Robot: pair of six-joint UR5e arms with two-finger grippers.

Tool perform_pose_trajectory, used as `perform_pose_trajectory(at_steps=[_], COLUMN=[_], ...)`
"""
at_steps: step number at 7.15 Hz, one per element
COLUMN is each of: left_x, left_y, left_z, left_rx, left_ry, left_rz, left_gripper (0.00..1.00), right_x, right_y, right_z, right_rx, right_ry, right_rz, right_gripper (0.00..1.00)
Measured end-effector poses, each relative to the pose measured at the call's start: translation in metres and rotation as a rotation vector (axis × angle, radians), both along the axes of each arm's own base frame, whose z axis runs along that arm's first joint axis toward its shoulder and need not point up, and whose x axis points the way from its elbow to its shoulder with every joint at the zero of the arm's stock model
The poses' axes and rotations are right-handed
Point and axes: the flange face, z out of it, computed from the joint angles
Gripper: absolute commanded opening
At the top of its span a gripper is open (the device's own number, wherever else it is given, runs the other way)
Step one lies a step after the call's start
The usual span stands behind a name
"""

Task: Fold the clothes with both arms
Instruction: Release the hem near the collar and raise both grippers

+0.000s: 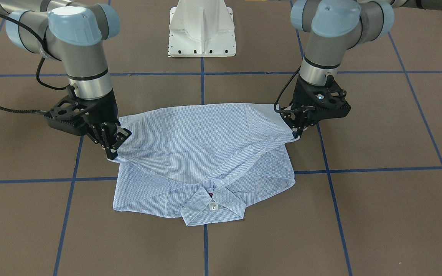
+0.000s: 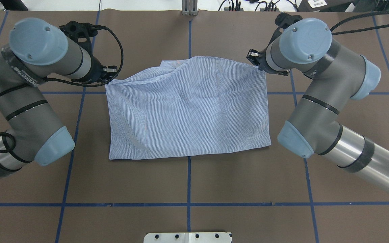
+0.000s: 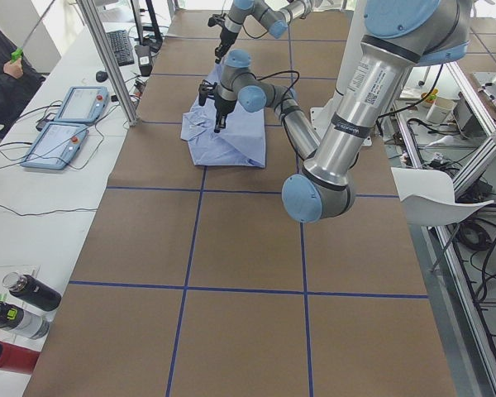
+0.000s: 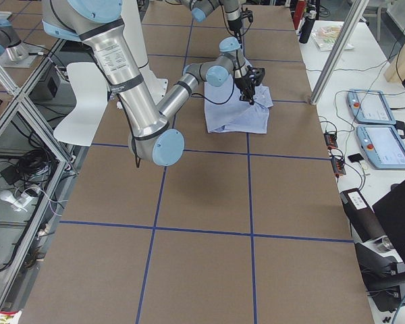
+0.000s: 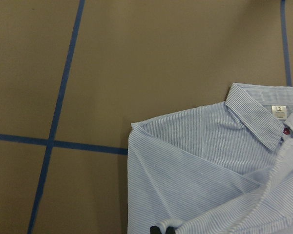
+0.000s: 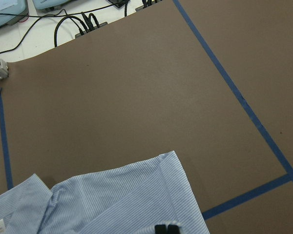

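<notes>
Both grippers were pinched shut on cloth. The left gripper point(image 1: 297, 129) held one corner of the raised layer of the shirt point(image 1: 202, 142), and the right gripper point(image 1: 111, 147) held the opposite corner. In the left wrist view the fingertips point(image 5: 156, 229) were pressed together with striped fabric caught between them.

The shirt hung stretched between the two grippers in a shallow sag, while its lower layer lay flat on the table point(image 1: 378, 214) beneath them. The collar point(image 1: 228, 211) lay past the fingertips, on the side away from the robot, with the small neck label point(image 1: 213, 206) facing up.

Judged by that sag and its soft creases, the fabric was thin, light and quite limp. It would probably follow any pull and would not keep an edge straight unless both corners were kept evenly taut. It was not fragile; the buttons would be its only hard parts. The corners seemed the best hold, because the stitched hem there gave the fingers doubled cloth to grip. A one-sided tug could skew the fold or drag the lower layer along.

The table surface was flat, matte and brown, marked into squares by blue tape lines point(image 1: 205, 249). It looked rough enough to keep the resting layer from sliding. Brown table surface lay to the outer side of each gripper. The white pedestal base point(image 1: 202, 30) stood behind them, toward the robot. Well beyond the grippers, a side bench carried teach pendants point(image 3: 70, 124) and cables. A person point(image 3: 4, 70) sat at the bench, clear of both arms.
</notes>
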Motion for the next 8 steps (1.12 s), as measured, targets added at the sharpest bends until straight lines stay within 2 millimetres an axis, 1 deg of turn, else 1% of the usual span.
perform_pose_trajectory(at_steps=[2,3,4,5,6,7,8], left_x=[0.027,0.036,0.042,0.044,0.044,0.041,0.032], left_y=[-0.029,-0.038,-0.044,-0.047,-0.048,-0.049,-0.049], left_z=[0.035,0.049,0.06,0.066,0.068,0.064,0.056], left_rx=[0.033,0.054,0.076,0.095,0.115,0.135,0.15], left_ry=[-0.014,-0.019,-0.023,-0.027,-0.029,-0.017,0.016], left_rz=[0.012,0.027,0.044,0.058,0.072,0.082,0.116], left_gripper=[0.0,0.0,0.0,0.99,1.0,1.0,1.0], right_x=[-0.029,-0.037,-0.042,-0.045,-0.048,-0.046,-0.035], right_y=[-0.029,-0.037,-0.042,-0.044,-0.046,-0.051,-0.061], right_z=[0.04,0.057,0.069,0.076,0.08,0.078,0.073], right_rx=[0.008,0.019,0.026,0.026,0.037,0.054,0.053], right_ry=[0.007,0.011,0.02,0.031,0.047,0.058,0.044], right_rz=[-0.008,-0.017,-0.029,-0.037,-0.057,-0.087,-0.128], right_gripper=[0.0,0.0,0.23,0.99,1.0,1.0,1.0])
